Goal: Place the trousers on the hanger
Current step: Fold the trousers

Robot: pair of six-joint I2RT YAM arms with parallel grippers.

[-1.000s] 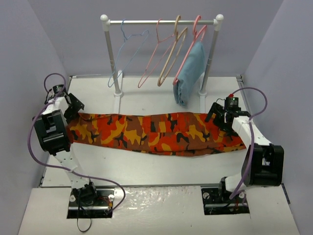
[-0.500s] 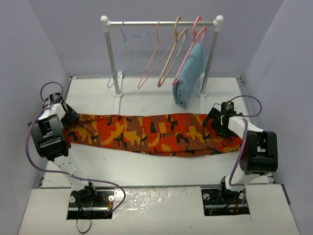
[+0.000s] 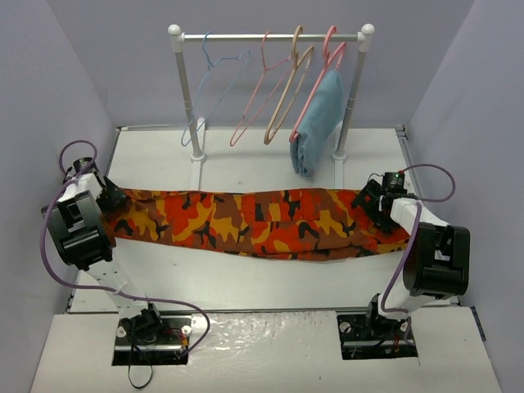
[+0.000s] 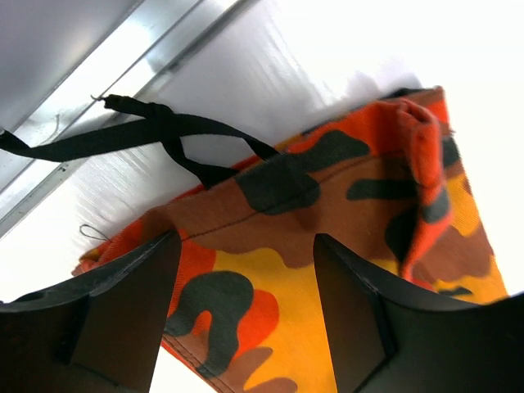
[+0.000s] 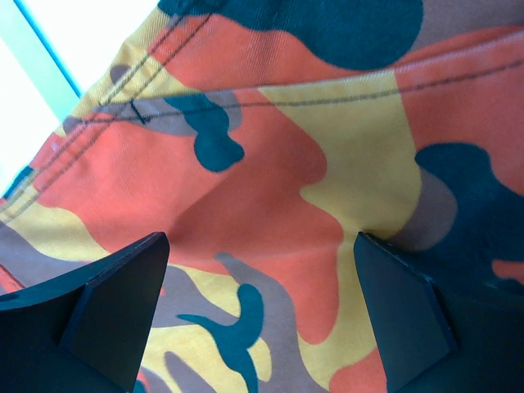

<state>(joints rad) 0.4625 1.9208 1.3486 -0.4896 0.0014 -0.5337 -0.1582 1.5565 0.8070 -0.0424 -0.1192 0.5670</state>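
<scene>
The camouflage trousers (image 3: 254,221) lie stretched flat across the table, from left to right. My left gripper (image 3: 109,199) is down at their left end. In the left wrist view its jaws stand open (image 4: 247,246) over the cloth (image 4: 352,164), with a black drawstring (image 4: 164,131) trailing onto the table just beyond. My right gripper (image 3: 373,205) is down at the right end. Its jaws are wide open (image 5: 262,246) with flat fabric (image 5: 270,123) between the fingers. The light-blue wire hanger (image 3: 214,90) hangs at the left of the rail, behind the trousers.
A white rail (image 3: 270,37) on two posts stands at the back. It carries pink hangers (image 3: 258,94), a tan hanger (image 3: 286,94) and a folded light-blue garment (image 3: 318,123). Grey walls close in left and right. The table's raised edge (image 4: 123,65) runs near the left gripper.
The left arm has drawn outward, and the right gripper has come down onto its trouser end. The trousers lie where they were.
</scene>
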